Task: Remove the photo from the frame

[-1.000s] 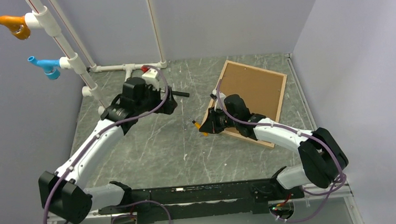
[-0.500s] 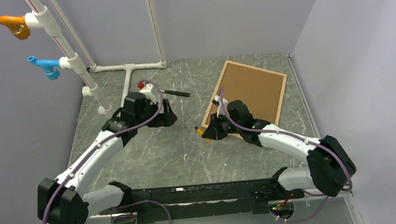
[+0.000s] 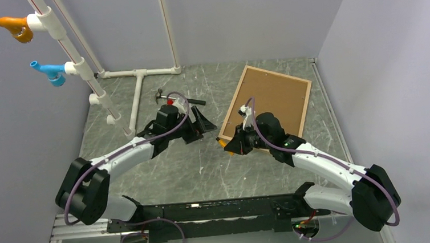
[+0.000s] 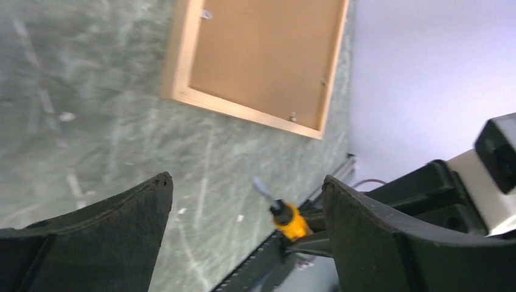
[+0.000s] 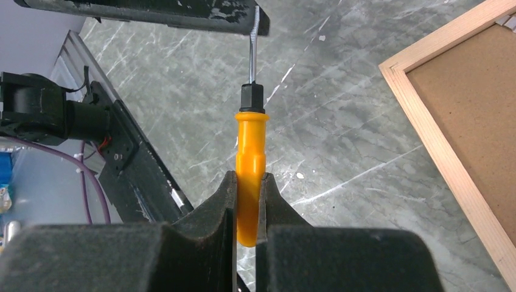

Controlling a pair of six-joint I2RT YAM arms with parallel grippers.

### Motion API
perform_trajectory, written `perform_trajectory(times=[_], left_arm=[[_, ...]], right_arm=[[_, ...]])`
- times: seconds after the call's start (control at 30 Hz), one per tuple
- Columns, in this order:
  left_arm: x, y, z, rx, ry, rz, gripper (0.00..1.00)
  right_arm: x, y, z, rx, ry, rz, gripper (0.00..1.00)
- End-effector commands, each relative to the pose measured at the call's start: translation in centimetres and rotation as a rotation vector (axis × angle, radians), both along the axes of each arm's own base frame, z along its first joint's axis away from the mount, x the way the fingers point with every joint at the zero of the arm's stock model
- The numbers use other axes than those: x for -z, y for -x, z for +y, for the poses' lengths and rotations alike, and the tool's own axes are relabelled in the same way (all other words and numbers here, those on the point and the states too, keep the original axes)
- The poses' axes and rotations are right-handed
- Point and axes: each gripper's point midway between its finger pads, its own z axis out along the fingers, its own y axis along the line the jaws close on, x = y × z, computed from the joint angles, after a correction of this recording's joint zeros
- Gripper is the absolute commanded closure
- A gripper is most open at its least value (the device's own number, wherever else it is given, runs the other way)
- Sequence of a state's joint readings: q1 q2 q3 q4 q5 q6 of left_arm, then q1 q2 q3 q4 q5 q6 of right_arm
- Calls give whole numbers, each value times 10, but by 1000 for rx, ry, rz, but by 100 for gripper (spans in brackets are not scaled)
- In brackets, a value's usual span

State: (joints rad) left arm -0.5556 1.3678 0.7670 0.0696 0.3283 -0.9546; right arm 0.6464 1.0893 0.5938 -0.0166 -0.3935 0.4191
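Two end effectors, listed outward from each grip.

1. Right end effector (image 5: 246, 185): jaws clamped on the orange handle of a screwdriver (image 5: 251, 140). The shaft points away from the wrist, and the tip is over bare counter (image 3: 205, 173), just beside the near-left corner of the frame (image 3: 278, 74).

2. Left end effector (image 4: 243, 188): fingers spread wide with nothing between them. It hangs over the counter to the left of the frame, facing it and well apart from the wood.

3. Frame: light natural wood with a thin border, lying flat at the far right of the counter and turned askew to its edges.

4. Photo (image 4: 261, 55): seated inside the frame, with only its brown back showing. Small pale tabs (image 4: 292, 115) sit along the inner edge and likely retain it.

5. Handling, judged:
   - The print is probably thin, light and bendable, and likely to crease if levered from one point.
   - The frame is stiff and light, so it may slide on the smooth counter.
   - The tabs probably need turning aside with the screwdriver tip first.
   - The empty end effector can steady the frame by pressing on its wooden border, not on the backing.
   - The print is best taken at a freed edge or corner.

6. Other: hammer (image 3: 197, 101) and white pipe structure (image 3: 137, 98), both at the far left.
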Motion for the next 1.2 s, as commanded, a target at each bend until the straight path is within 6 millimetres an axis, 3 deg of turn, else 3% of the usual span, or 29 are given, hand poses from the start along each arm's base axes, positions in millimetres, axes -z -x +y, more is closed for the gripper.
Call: perform_trajectory(times=[0.0,0.2,0.43,0.5,0.53,0.57,0.67,0.73,0.9,1.07,1.17], left_arm=[[-31,-5,-32,-27,226,42,9],[-23,-9,-46,-52,321,112,32],[-17,-6,-46,-69,366,140,73],[-17,-3,-42,-82,379,144,91],[-17,-1,-40,-91,386,149,100],[-16,1,-38,-102,389,160,100],[-17,6,-34,-102,394,203,100],[-20,11,-32,-107,418,239,100],[-32,17,-31,-124,497,347,100],[-32,26,-24,-227,593,557,100],[-37,25,-21,-254,664,596,100]], right_arm=[[-12,0,3,0,-28,-41,100],[-16,-3,9,6,-42,-62,100],[-16,-9,7,44,34,-98,100],[-19,-10,5,60,49,-111,100],[-22,-11,5,66,47,-114,94],[-23,-12,4,77,49,-111,83],[-30,-15,-2,146,41,-98,31],[-36,-17,-6,207,9,-78,3],[-58,-8,11,170,-135,-81,0],[-70,-7,18,244,-152,-173,0],[-69,-14,17,326,-157,-192,7]])
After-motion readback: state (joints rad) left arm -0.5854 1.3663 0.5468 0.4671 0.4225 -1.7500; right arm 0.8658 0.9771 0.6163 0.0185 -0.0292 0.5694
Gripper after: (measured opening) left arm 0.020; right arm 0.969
